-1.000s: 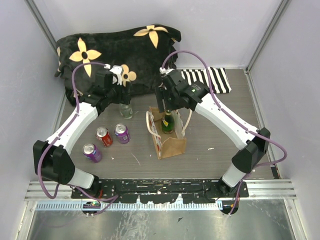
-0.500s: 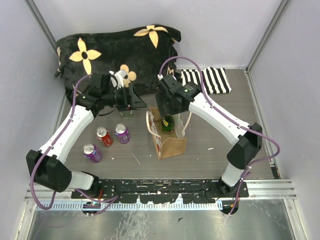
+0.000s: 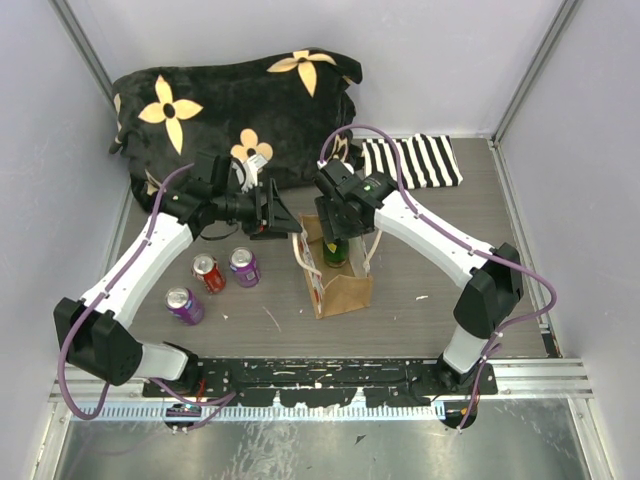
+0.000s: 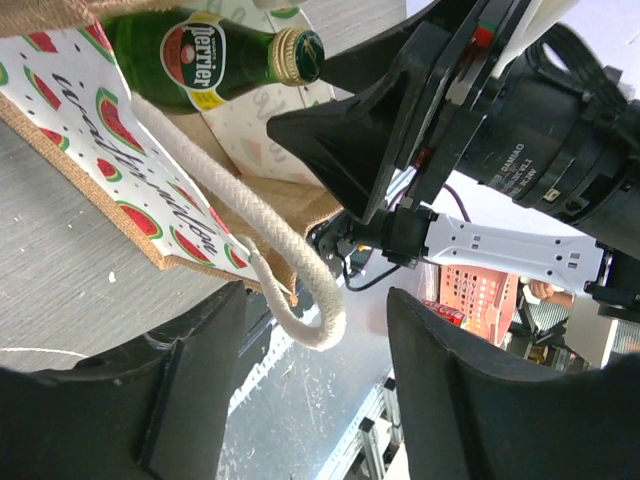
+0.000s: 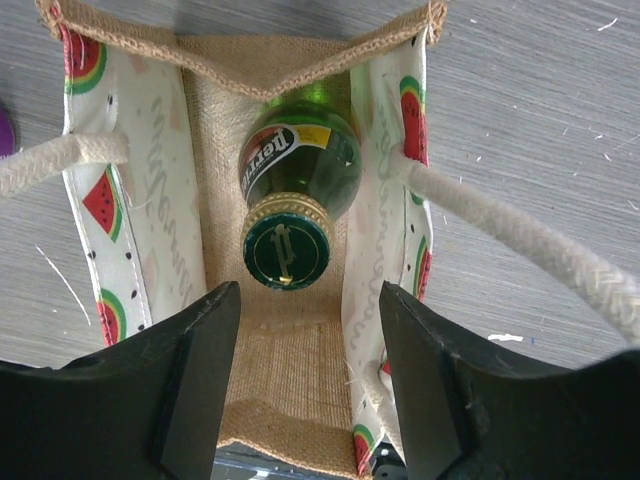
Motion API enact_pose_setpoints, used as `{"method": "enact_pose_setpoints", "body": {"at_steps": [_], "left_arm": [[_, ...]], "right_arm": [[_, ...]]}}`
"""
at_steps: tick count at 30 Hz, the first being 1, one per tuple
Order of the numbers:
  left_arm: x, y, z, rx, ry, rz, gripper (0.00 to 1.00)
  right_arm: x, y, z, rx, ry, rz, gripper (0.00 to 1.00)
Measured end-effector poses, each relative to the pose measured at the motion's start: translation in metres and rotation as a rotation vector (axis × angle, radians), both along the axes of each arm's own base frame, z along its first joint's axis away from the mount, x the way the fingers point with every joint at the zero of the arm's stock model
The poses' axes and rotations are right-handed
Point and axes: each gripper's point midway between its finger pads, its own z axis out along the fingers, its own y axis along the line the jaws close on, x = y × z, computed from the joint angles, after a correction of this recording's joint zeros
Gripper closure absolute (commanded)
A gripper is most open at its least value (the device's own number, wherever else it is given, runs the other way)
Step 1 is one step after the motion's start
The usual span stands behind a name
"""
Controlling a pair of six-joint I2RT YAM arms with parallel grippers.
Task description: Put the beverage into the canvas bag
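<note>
The canvas bag [image 3: 340,285] stands upright mid-table, tan with watermelon print and cream rope handles. A green Perrier bottle [image 3: 335,250] stands inside it; the right wrist view shows its cap [image 5: 285,250] between the bag walls [image 5: 290,390]. My right gripper [image 3: 335,230] hangs just over the bag mouth, open [image 5: 307,295] and holding nothing. My left gripper [image 3: 284,222] is open at the bag's left side. In the left wrist view the gripper [image 4: 315,300] has the bag's rope handle [image 4: 290,290] looping between its fingers, not pinched. The bottle [image 4: 200,50] also shows there.
Three cans stand left of the bag: a red one [image 3: 208,272] and two purple ones [image 3: 244,266] [image 3: 184,305]. A big black plush item with yellow flowers [image 3: 230,100] lies at the back. A black-and-white striped cloth [image 3: 420,160] lies at the back right.
My left arm has swung right, from near the plush item to the bag's left handle. My right gripper has stayed over the bag, dropping slightly. The bottle stays in the bag.
</note>
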Motion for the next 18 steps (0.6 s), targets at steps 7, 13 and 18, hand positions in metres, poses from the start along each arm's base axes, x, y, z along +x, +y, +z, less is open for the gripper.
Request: {"method": "enact_pose_setpoints", "body": {"at_steps": [7, 13, 18], "left_arm": [[-0.006, 0.000, -0.009, 0.004, 0.032, -0.013, 0.58], [-0.007, -0.001, -0.009, -0.001, 0.034, -0.019, 0.79], [-0.007, -0.001, -0.009, -0.003, 0.034, -0.023, 0.95]], "right_arm": [[0.010, 0.004, -0.001, 0.014, -0.043, -0.010, 0.42], [0.019, 0.009, 0.001, 0.033, -0.081, -0.016, 0.54], [0.023, 0.011, 0.003, 0.045, -0.097, -0.018, 0.66]]}}
